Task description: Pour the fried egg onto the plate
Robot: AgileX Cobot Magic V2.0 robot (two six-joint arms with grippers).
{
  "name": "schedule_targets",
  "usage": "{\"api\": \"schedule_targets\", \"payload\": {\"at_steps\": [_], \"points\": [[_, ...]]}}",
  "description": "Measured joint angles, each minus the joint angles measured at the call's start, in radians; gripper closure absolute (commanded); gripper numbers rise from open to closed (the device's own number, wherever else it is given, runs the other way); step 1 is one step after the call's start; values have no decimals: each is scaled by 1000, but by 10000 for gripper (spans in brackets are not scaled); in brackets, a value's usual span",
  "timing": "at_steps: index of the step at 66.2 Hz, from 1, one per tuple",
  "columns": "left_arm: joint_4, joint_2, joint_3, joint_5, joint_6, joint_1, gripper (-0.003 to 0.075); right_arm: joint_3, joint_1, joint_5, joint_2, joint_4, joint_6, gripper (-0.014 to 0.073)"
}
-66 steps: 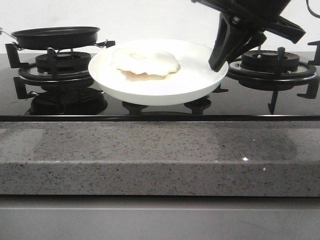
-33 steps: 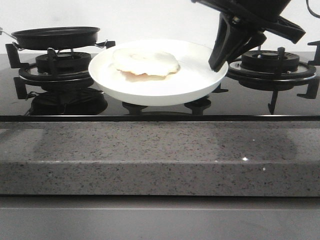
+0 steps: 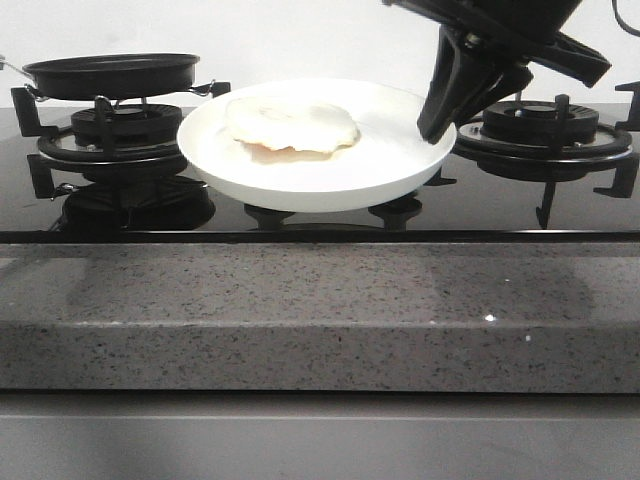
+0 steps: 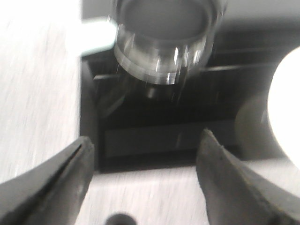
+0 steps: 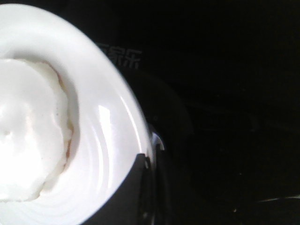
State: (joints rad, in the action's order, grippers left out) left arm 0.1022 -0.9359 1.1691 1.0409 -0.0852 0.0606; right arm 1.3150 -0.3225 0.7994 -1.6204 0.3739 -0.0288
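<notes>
The white plate [image 3: 330, 175] is tilted toward the front camera over the middle of the stove with the fried egg [image 3: 290, 124] lying on its left half. My right gripper [image 3: 437, 128] is shut on the plate's right rim. The right wrist view shows the same: the egg [image 5: 28, 150] on the plate [image 5: 108, 136], and the right gripper [image 5: 149, 159] pinching the rim. I cannot tell whether the plate rests on the stove or hangs just above it. In its wrist view my left gripper [image 4: 146, 137] is open and empty over the counter edge; the front view does not show it.
An empty black frying pan [image 3: 110, 72] sits on the left burner [image 3: 125, 135]. A second burner [image 3: 540, 125] stands at the right behind my right arm. The grey stone counter edge [image 3: 320, 310] runs along the front. The left wrist view shows a blurred round pan [image 4: 161, 37].
</notes>
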Motion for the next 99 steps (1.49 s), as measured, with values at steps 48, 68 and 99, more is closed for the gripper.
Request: {"api": "schedule_targets", "payload": {"at_steps": [48, 68, 99], "points": [[-26, 382, -381, -35, 4, 0, 262, 0, 0, -2, 0, 0, 0, 660], [-26, 382, -382, -35, 4, 0, 262, 56, 2, 35, -7, -24, 2, 660], [-26, 382, -382, -42, 4, 0, 262, 525, 112, 243, -222, -28, 4, 660]]}}
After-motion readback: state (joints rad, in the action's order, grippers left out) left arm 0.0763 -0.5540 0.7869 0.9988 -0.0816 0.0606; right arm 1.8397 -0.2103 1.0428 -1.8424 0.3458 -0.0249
